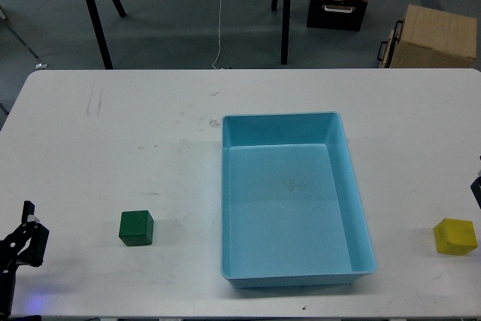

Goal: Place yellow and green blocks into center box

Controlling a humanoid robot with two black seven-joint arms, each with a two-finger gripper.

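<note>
Near the bench's front edge, one green block (136, 228) sits left of the empty blue tray (353, 186); one yellow block (455, 236) sits by the right edge. Neither is grasped, so the first pick looks pending. Left gripper (26, 227) at the front-left corner, fingers apparently parted, holding nothing; it needs to reach right toward green. Right gripper barely visible; state indeterminable.
</note>
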